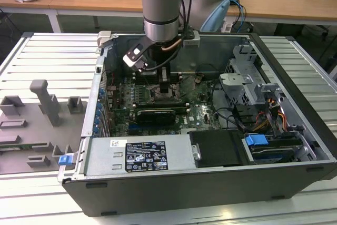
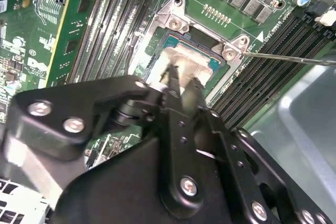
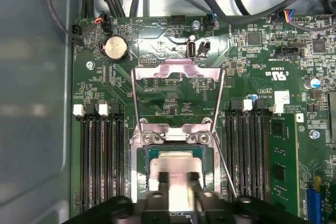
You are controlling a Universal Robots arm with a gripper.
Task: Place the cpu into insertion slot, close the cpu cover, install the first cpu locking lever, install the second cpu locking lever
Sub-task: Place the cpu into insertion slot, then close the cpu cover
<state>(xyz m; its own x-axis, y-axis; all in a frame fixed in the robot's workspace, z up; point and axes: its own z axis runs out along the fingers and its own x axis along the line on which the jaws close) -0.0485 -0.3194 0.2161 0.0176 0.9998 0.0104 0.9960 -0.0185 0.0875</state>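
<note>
gripper low over the cpu, which lies in the insertion slot with the cpu cover up

in the exterior view the arm reaches down into the open computer case (image 1: pixel 158 183), the gripper (image 1: pixel 165 85) close above the green motherboard (image 1: pixel 200 111). in both wrist views the cpu (image 3: pixel 176 162) (image 2: pixel 185 60) lies flat inside the insertion slot (image 3: pixel 139 171) (image 2: pixel 152 51), its pale face up, between the banks of long memory slots (image 3: pixel 100 156). the gripper (image 2: pixel 182 78) (image 3: pixel 181 179) hangs right over the chip's face, its jaws about half open and nothing seen clamped between them; whether the tips touch the chip i cannot tell. in the first wrist view the cpu cover (image 3: pixel 178 72) stands swung open, away from the socket, and a thin wire locking lever (image 3: pixel 223 166) (image 2: pixel 289 59) runs loose beside the slot.
</note>
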